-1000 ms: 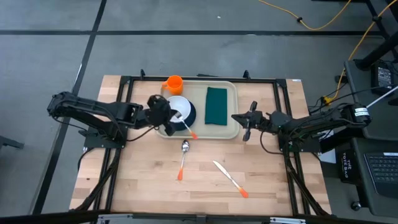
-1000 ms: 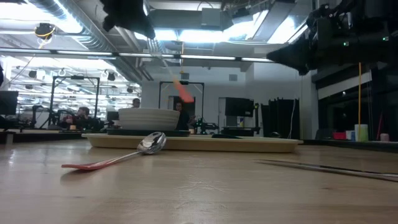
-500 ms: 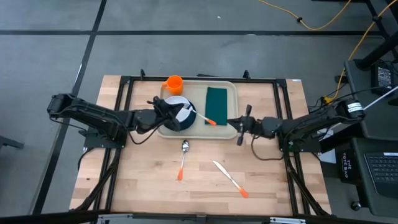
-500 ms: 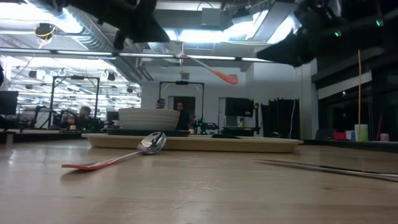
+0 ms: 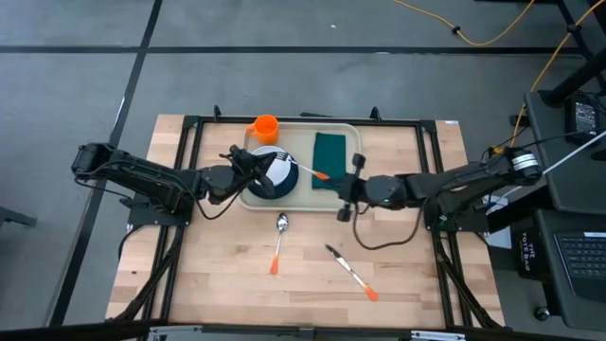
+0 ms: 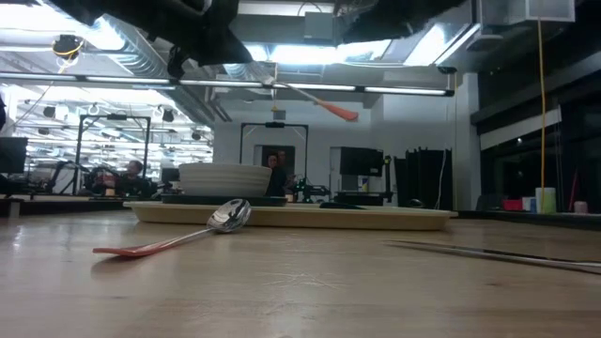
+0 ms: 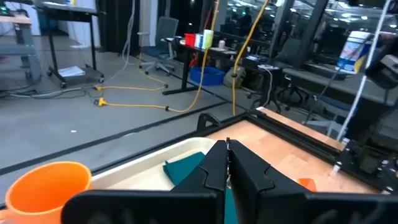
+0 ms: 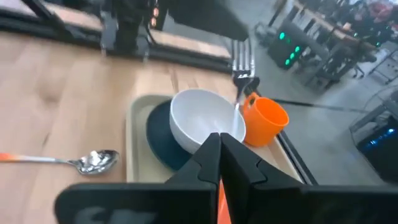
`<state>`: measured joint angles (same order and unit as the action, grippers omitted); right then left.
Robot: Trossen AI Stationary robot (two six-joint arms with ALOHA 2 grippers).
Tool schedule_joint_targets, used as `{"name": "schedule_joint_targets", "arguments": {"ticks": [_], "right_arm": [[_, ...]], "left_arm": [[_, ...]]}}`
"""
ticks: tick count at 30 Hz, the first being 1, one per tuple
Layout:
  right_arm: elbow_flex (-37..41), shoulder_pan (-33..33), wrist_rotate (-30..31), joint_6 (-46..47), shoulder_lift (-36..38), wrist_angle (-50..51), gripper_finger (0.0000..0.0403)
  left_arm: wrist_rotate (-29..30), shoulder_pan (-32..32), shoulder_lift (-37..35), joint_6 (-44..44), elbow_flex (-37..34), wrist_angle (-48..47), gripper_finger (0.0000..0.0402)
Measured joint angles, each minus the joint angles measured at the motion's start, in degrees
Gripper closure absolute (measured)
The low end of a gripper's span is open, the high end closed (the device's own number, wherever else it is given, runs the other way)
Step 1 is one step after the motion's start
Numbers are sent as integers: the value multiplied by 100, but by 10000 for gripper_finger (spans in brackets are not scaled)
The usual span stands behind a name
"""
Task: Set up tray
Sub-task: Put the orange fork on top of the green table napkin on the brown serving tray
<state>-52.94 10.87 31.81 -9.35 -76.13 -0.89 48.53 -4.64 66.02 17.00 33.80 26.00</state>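
The beige tray [image 5: 301, 140] lies at the table's far middle. It holds a white bowl [image 5: 275, 175] on a dark plate [image 5: 286, 188] and a green napkin [image 5: 329, 152]. My left gripper [image 5: 258, 163] is over the bowl, shut on a fork [image 5: 295, 167] whose orange handle [image 5: 322, 174] points right. My right gripper [image 5: 338, 185] is shut, over the tray's right part at the handle's end. In the low view it sits higher than the handle [image 6: 344, 114]. In the right wrist view orange [image 8: 219, 196] shows between its fingers. My left gripper pinches the fork at its metal tine end [image 8: 241, 50], level from the table's left, along the fork. The fork is lifted clear above bowl and napkin, and slopes down to the right, handle end lowest. My right gripper: I cannot tell whether it touches the orange handle.
An orange cup [image 5: 265, 128] stands at the tray's far left corner. A spoon [image 5: 279, 242] and a knife [image 5: 348, 272], both orange-handled, lie on the bare wood near the tray. The table's near half is otherwise free. People show in the room behind.
My left gripper has turned. The fork's handle swung from hanging toward the near edge to pointing right over the napkin. My right gripper has moved left from beside the tray's right edge to the handle's end, and has risen.
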Motion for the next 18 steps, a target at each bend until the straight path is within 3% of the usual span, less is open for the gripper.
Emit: {"name": "schedule_joint_targets", "arguments": {"ticks": [7, 13, 18], "right_arm": [[-856, -26, 11, -467, -925, 515, 350], [-1287, -55, 1377, -531, -1455, 514, 285], [-1532, -135, 1286, -400, -1816, 499, 259]], "left_arm": [[37, -2, -1, 0, 2, -1, 399], [113, -2, -2, 26, 2, 0, 399], [197, 28, 0, 24, 2, -2, 400]]}}
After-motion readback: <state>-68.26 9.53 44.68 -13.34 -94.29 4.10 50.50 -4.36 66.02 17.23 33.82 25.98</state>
